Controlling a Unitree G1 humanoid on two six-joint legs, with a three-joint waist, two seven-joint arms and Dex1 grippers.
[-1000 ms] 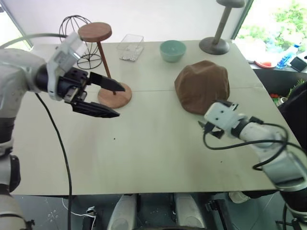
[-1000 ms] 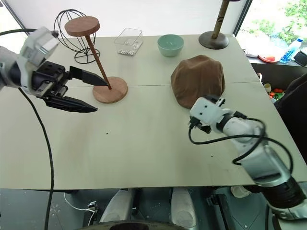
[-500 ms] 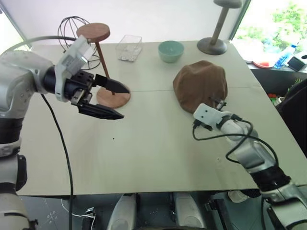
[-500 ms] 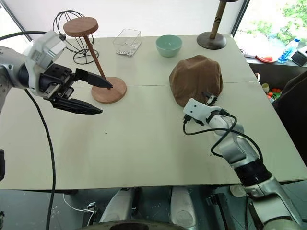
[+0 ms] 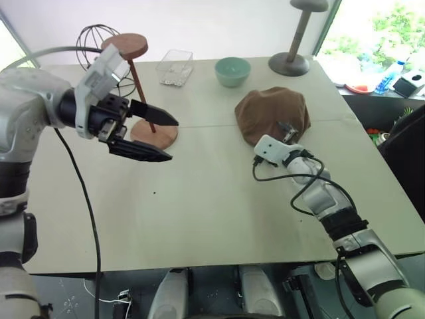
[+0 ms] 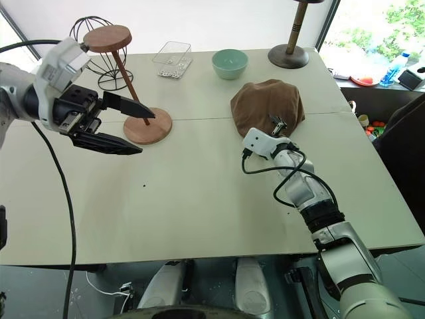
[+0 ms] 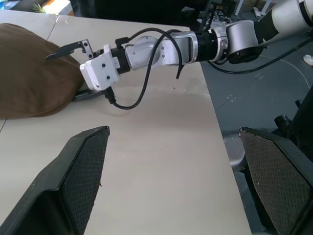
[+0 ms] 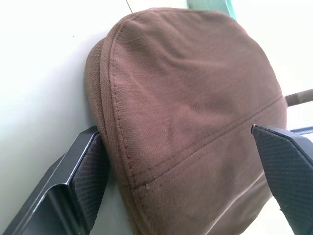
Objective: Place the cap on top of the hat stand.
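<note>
The soft brown fabric flat cap (image 6: 267,105) lies crown-up on the pale table (image 6: 199,206), right of the table's centre and toward the far side. It is not on any stand.

The right gripper (image 7: 68,73) is at the near edge of the cap. Its two black fingers are spread wide: in the left wrist view one finger (image 7: 66,49) extends over the top of the fabric and the other sits low at the cap's rim on the table. In the right wrist view the cap fills the gap between the fingers, with one finger (image 8: 90,166) beside the brim seam. The fingers have not closed on the fabric; whether they touch it cannot be told.

The left gripper (image 5: 156,136) hangs above the table on the left, fingers wide apart and holding nothing, pointing toward the right. It is near the round base of the reddish-brown wooden hat stand (image 6: 119,66).

The hat stand is at the far left, well apart from the cap. Its thin rod leans, and its flat top disc is bare.

Behind it stands a black wire globe form (image 6: 89,46). Along the far side, left to right: a clear plastic tray (image 6: 172,58), a pale green bowl (image 6: 230,63) and a grey stand base (image 6: 289,56).
</note>
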